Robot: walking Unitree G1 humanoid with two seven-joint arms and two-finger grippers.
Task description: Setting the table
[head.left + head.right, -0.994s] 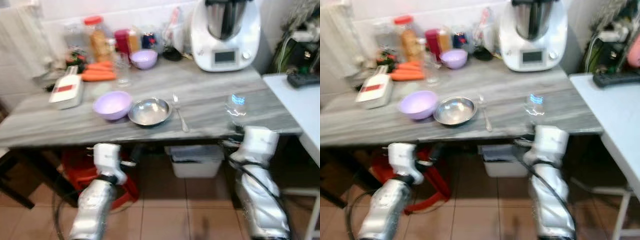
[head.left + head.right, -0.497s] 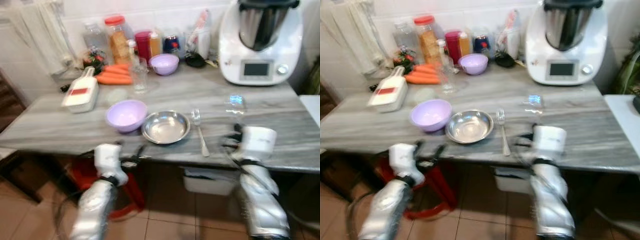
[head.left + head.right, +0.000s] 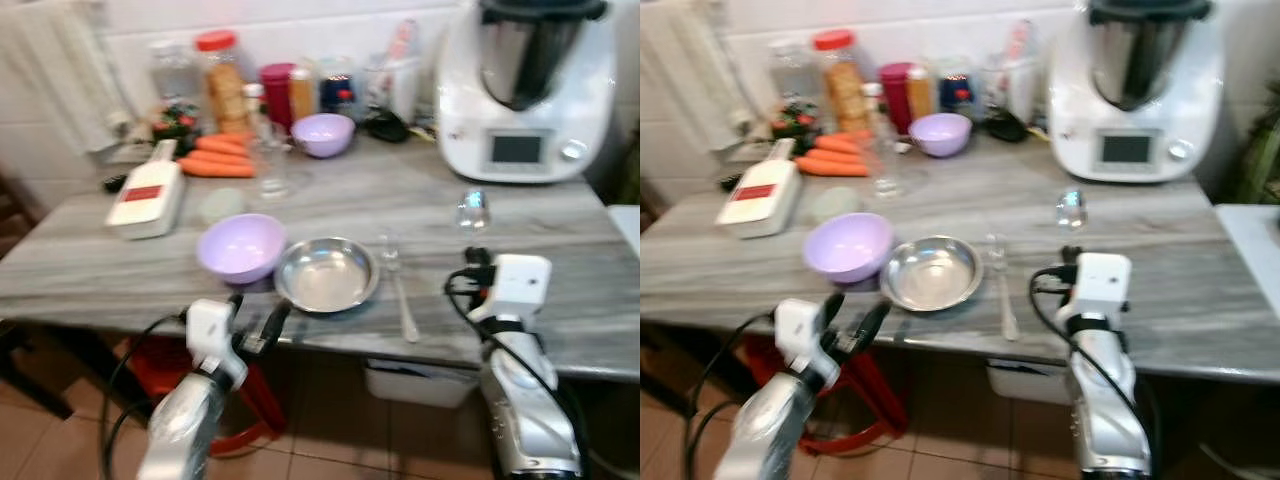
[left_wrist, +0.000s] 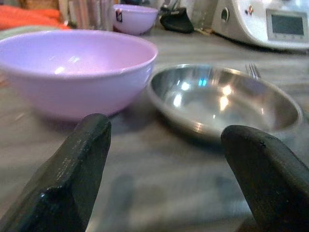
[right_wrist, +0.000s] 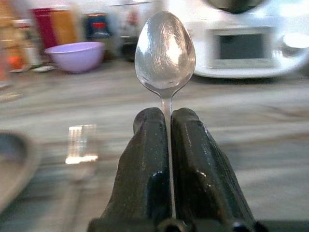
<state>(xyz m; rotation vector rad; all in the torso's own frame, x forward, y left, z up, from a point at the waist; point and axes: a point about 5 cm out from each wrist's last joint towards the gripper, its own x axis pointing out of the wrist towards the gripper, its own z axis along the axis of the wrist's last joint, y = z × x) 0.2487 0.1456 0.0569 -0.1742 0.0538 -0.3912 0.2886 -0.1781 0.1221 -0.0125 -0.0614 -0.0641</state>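
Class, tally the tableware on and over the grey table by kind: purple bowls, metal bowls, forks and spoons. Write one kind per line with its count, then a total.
Purple bowls: 2, near and far
Metal bowl: 1
Fork: 1
Spoon: 1, clamped in the right gripper
Total: 5

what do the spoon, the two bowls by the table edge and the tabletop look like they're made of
Spoon: polished metal, likely stainless steel; mirror-bright bowl with fine scratches, pinched in the right gripper.
Round bowl: also shiny metal, with sharp glints and reflections.
Lilac bowl: probably plastic or melamine; opaque, soft sheen.
Tabletop: grey veined surface, stone or a stone-look laminate; can't tell which.
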